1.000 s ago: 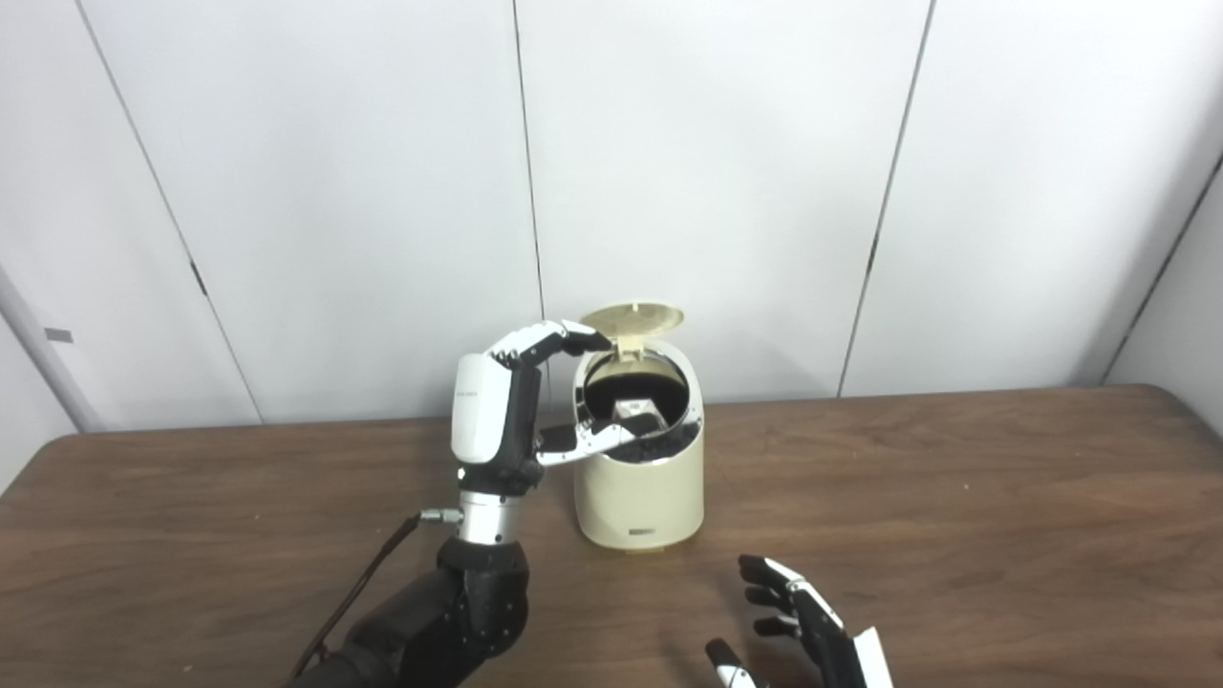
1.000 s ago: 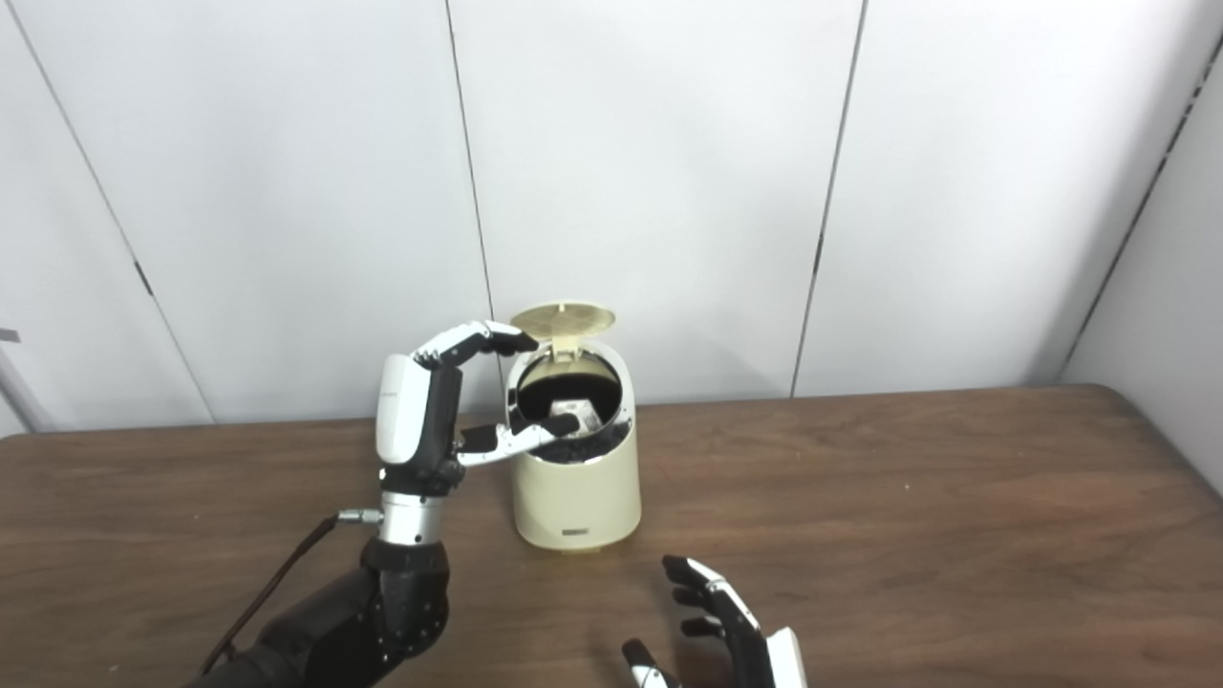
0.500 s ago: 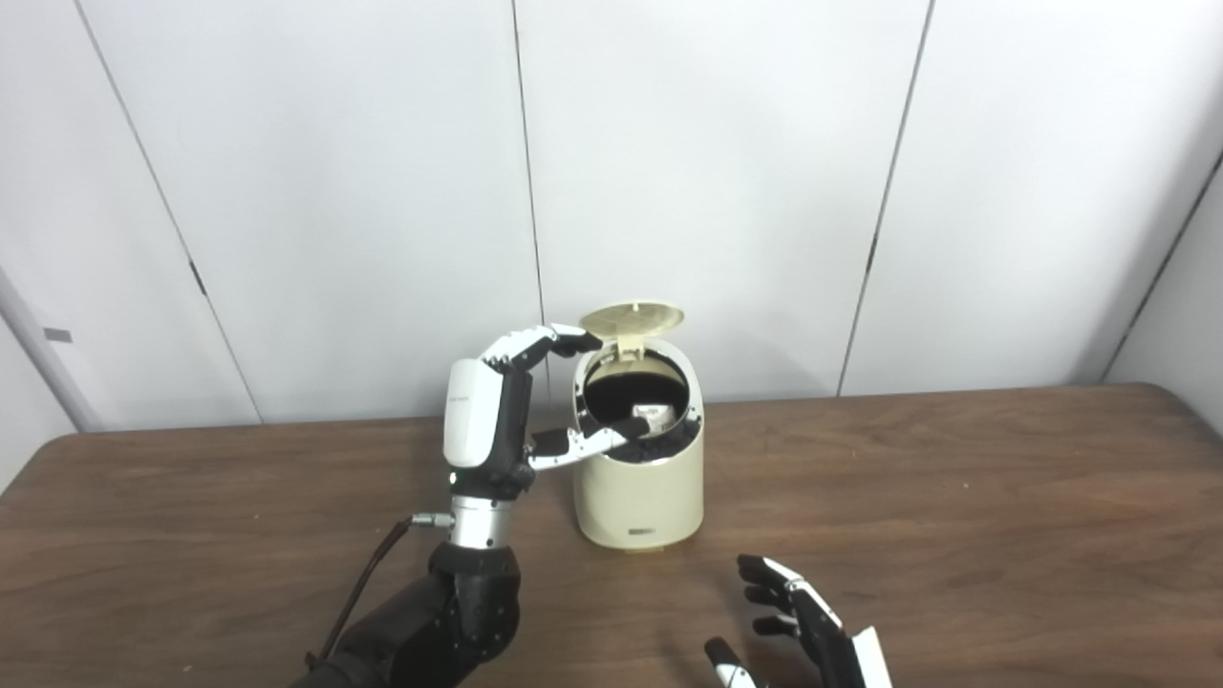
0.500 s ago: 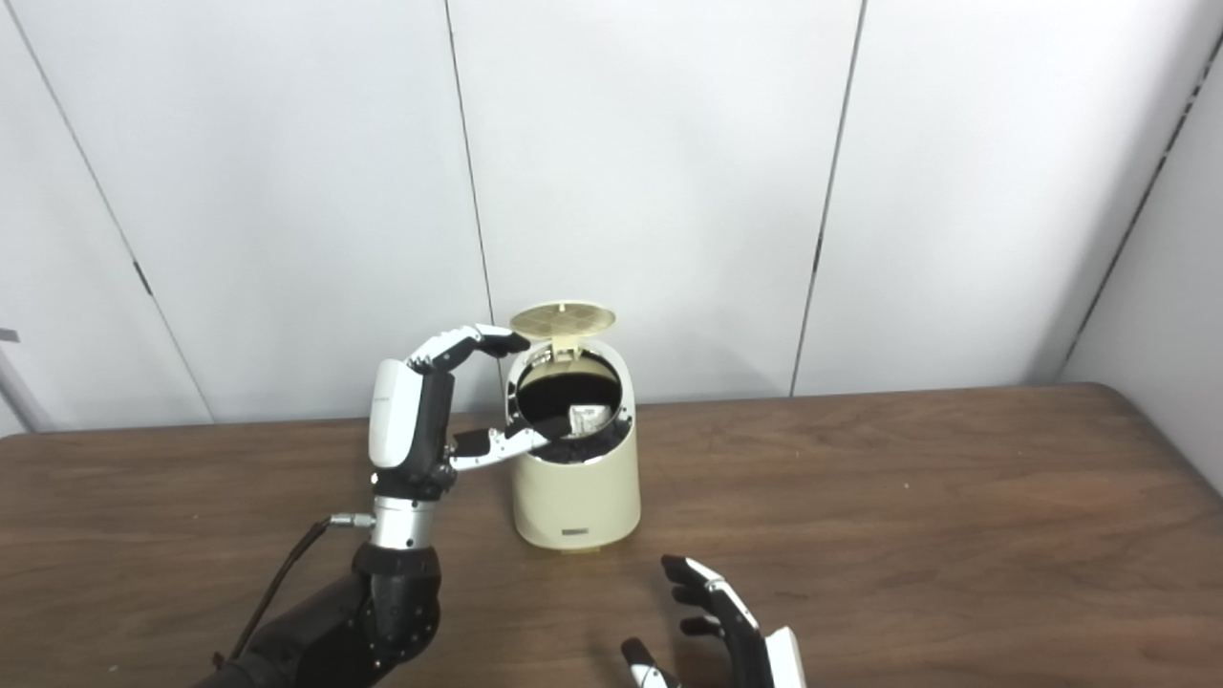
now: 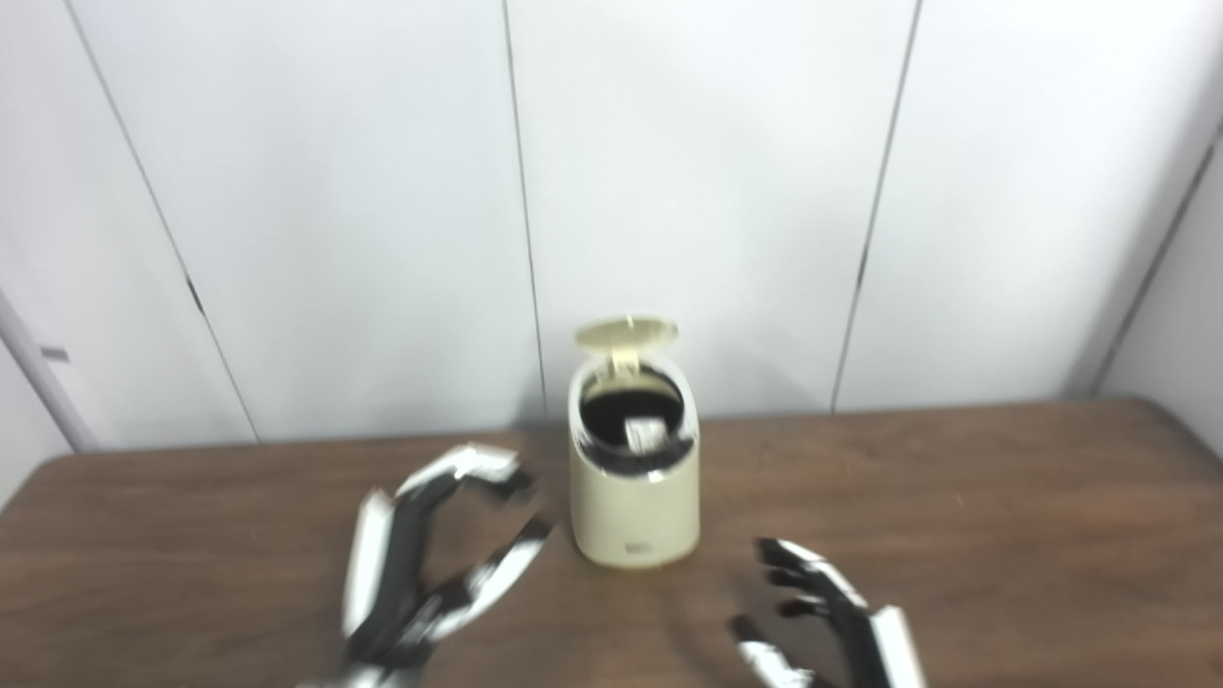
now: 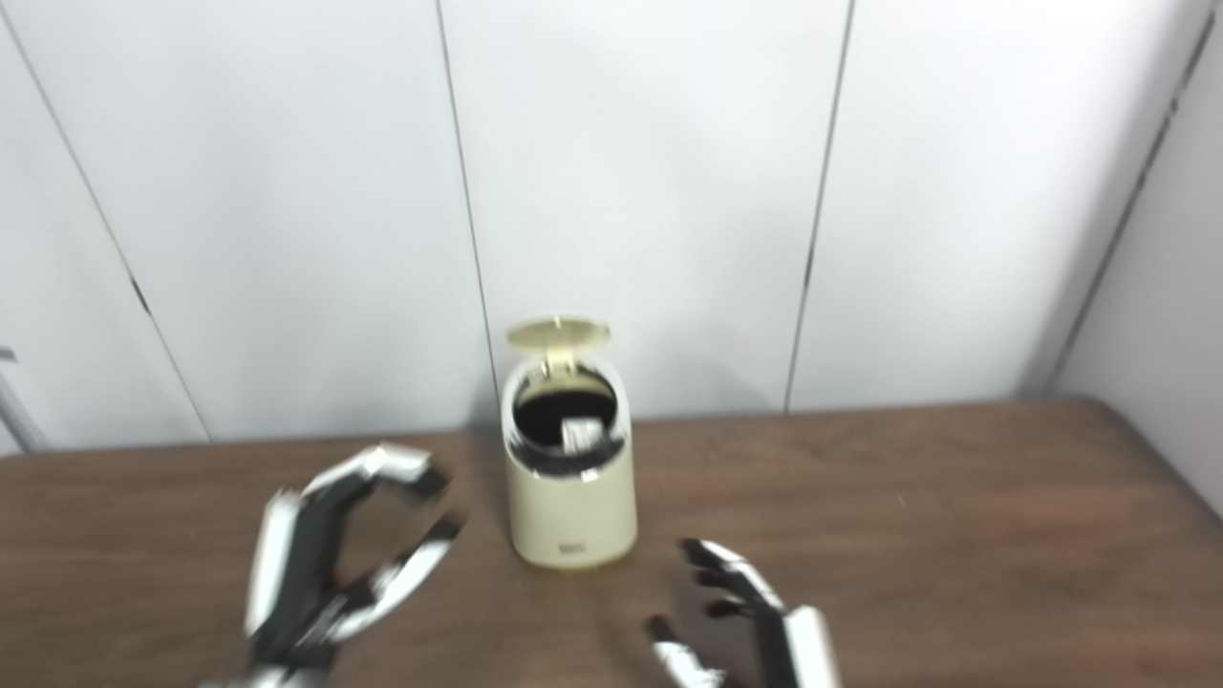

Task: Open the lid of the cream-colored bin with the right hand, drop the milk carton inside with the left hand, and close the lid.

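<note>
The cream-colored bin stands on the brown table near the back wall, its round lid tipped up and open. Inside the dark opening a pale corner of the milk carton shows. My left hand is open and blurred, over the table to the left of the bin and holding nothing. My right hand is open at the front edge, right of the bin, fingers spread and pointing toward it.
White wall panels stand right behind the bin. The table's right edge runs off at the far right.
My left hand has left the bin's opening and moved away to the left, empty. The carton stays inside the bin. The camera has shifted a little; the right hand has barely moved.
</note>
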`<control>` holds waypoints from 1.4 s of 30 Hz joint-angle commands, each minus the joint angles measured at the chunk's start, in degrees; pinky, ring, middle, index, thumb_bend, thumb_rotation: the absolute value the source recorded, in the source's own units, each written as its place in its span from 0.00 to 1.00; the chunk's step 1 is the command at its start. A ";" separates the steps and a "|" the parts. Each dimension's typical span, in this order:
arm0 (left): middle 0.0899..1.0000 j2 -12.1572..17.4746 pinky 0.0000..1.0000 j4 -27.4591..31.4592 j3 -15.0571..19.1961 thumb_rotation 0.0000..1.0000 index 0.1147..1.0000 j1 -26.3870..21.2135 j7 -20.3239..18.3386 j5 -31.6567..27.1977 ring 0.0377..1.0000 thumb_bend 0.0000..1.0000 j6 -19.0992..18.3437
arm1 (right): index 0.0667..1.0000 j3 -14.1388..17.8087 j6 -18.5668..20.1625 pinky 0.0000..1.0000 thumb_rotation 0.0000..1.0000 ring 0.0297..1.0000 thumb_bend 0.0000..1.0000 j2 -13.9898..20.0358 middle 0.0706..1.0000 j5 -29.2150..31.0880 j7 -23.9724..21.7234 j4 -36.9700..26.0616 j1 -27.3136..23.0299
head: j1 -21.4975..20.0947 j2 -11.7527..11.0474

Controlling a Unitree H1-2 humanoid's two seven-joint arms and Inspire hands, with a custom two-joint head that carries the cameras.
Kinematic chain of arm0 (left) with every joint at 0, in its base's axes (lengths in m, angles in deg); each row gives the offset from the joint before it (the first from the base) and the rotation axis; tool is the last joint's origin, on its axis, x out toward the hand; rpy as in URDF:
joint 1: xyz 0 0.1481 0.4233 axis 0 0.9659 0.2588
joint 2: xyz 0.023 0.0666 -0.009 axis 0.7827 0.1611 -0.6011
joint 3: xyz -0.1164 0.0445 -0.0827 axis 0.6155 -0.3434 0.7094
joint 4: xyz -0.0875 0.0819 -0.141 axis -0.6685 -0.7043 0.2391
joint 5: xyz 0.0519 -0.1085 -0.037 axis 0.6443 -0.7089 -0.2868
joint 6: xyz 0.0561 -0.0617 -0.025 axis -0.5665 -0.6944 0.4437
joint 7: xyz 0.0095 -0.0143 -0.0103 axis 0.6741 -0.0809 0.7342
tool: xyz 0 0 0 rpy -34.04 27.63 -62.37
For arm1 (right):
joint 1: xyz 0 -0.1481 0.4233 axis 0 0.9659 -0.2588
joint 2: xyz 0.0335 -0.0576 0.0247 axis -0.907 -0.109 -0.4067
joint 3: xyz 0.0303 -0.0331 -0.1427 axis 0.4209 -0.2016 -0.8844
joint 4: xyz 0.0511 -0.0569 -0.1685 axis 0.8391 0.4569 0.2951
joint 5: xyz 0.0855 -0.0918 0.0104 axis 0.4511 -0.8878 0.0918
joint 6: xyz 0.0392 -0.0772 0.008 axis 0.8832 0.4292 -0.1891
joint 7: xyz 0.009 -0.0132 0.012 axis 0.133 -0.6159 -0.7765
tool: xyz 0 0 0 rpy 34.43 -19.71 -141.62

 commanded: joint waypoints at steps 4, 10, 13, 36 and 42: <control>0.74 -3.22 0.64 2.86 8.95 0.70 0.75 4.59 -11.73 -6.57 0.72 0.38 -0.48 | 0.75 0.11 -1.36 0.59 0.71 0.74 0.35 2.58 0.78 -3.47 -2.12 -8.47 -10.62 | 0.10 -0.58; 0.89 -9.12 0.83 2.18 16.65 0.83 0.88 8.17 -19.65 -5.51 0.87 0.40 -3.63 | 0.77 0.57 -0.34 0.61 0.79 0.75 0.49 5.76 0.79 -5.99 -6.40 -12.47 -19.79 | 0.26 -1.03; 0.90 -11.71 0.83 1.42 19.41 0.88 0.90 8.87 -22.61 -5.15 0.88 0.41 -4.67 | 0.80 0.56 4.08 0.63 0.85 0.77 0.56 6.76 0.81 -6.42 -11.88 -15.01 -23.80 | 0.08 -0.80; 0.89 -19.36 0.85 -1.66 28.87 0.93 0.90 13.86 -35.95 -5.92 0.87 0.42 -2.95 | 0.93 -6.51 19.27 0.97 0.91 1.00 0.81 10.65 0.96 -17.92 -35.05 -5.87 -45.09 | 0.38 0.73; 0.89 -19.66 0.84 -2.80 29.95 0.95 0.88 14.51 -37.35 -5.16 0.88 0.39 -1.73 | 0.92 -7.82 20.01 0.97 0.91 1.00 0.80 10.40 0.96 -18.66 -34.77 0.58 -47.52 | 0.28 0.78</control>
